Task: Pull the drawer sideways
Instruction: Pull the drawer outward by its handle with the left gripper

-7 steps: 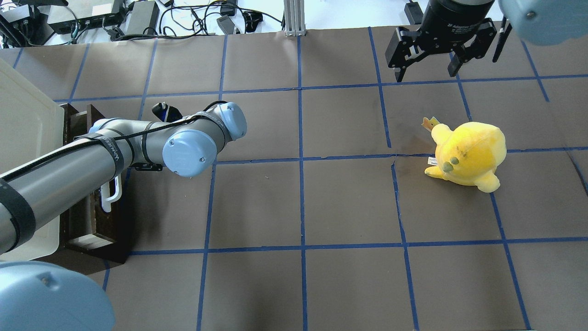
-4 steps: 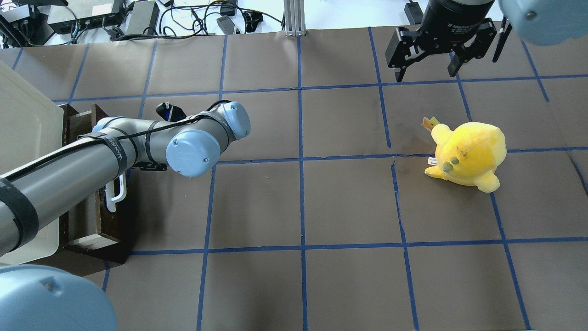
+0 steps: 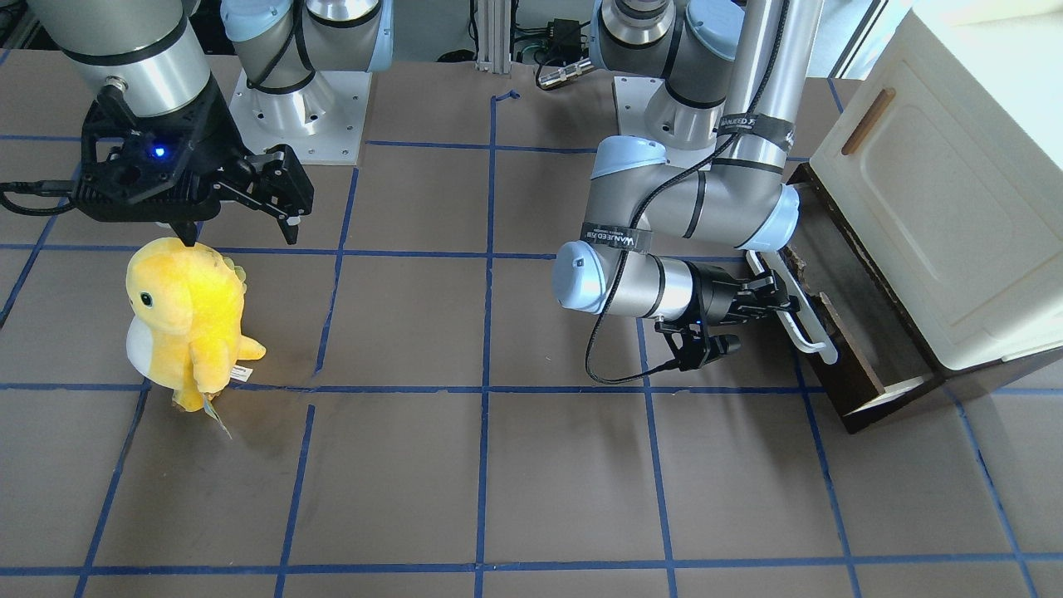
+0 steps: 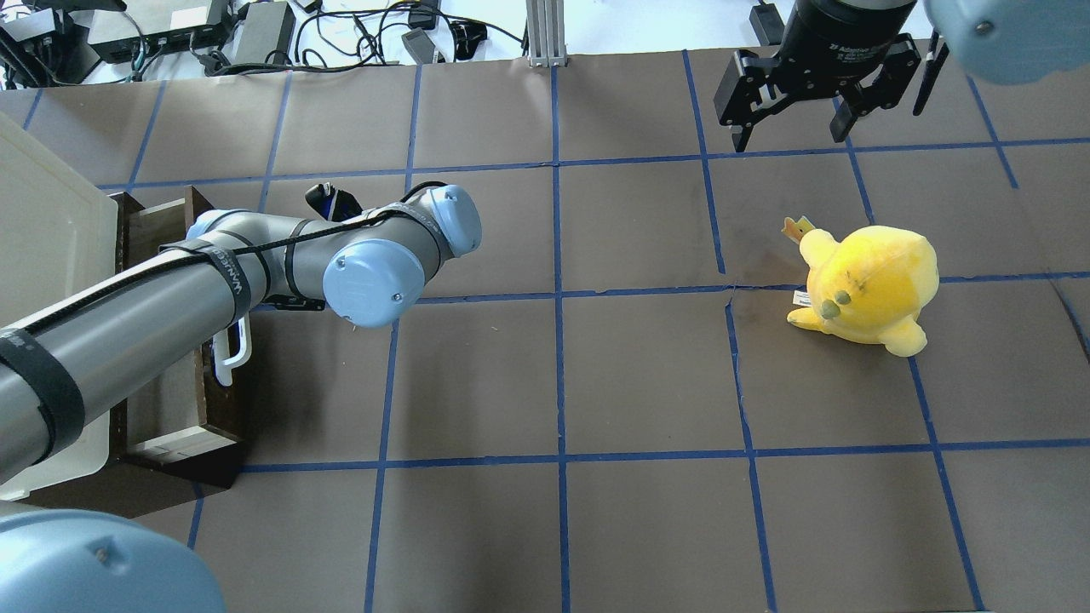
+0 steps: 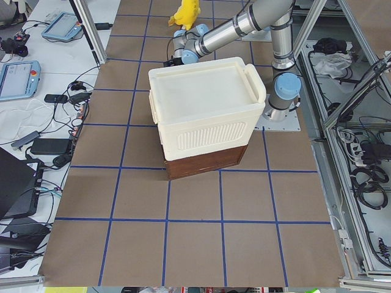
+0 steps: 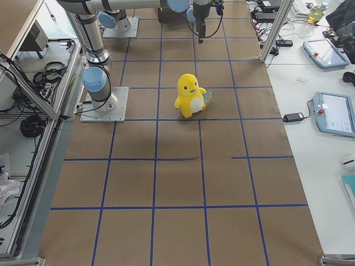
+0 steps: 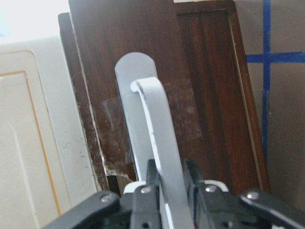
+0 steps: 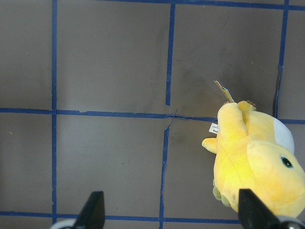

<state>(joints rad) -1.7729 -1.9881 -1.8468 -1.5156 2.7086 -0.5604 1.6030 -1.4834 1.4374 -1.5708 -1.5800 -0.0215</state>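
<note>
At the overhead view's left edge stands the cream-white cabinet (image 4: 51,238). The drawer (image 7: 209,95) projects from its base, partly out, so that a strip of its pale inside shows between the cabinet and the dark front panel. The white bar handle (image 7: 157,119) runs along that front.

The left gripper (image 7: 171,181) is clamped on the bar, with its fingers (image 7: 189,174) pressing from either side. In the front-facing view the grip sits about midway along the handle. A central hold probably serves to draw the front out squarely rather than skewing it. The wrist lies low and roughly level, pointing at the drawer front. This puts the force in line with the drawer's travel, sideways across the table (image 4: 647,366), not upward. The forearm reaches in over the drawer and hides much of the handle from above. The step in hand appears to be the pull itself, part done, with more travel seemingly left.

Further right, well apart from the drawer, a yellow plush toy (image 4: 869,285) stands upright on the taped grid. It seems to play no part in the task.

At the far right the right gripper (image 4: 788,136) hangs above the table near the toy, its jaws apart and holding nothing. It is presumably parked clear of the working arm.
</note>
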